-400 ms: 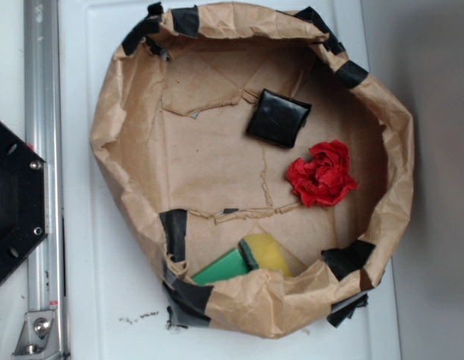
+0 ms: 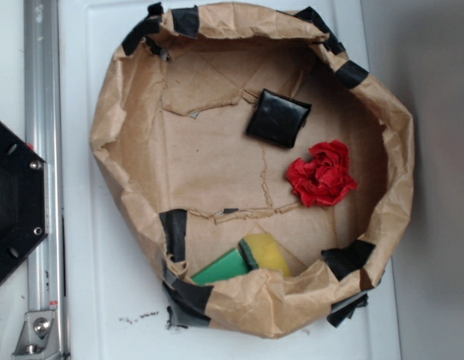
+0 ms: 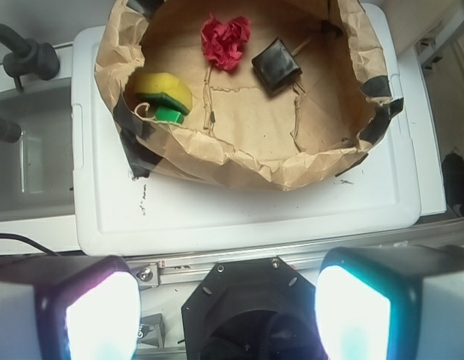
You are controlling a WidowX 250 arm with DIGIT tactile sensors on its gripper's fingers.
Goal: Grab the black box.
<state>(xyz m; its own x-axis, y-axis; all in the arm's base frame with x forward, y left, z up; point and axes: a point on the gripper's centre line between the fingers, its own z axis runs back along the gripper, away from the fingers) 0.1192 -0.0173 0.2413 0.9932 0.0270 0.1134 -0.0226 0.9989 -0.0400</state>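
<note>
- A white plastic tray carries everything.
- A crumpled brown paper basin (image 2: 112, 120), patched at the rim with black tape, sits directly on it and fills most of the top.
- Small dark specks (image 2: 138, 319) lie on the tray just beside the basin's edge.

Soft, even daylight fills both views. The exterior view is slightly blurred; the white surface (image 2: 112, 300) washes pale, with grey shade to the right. In the wrist view the near claw fingers (image 3: 351, 315) glow overexposed and unfocused, and straight edges bow.
</note>
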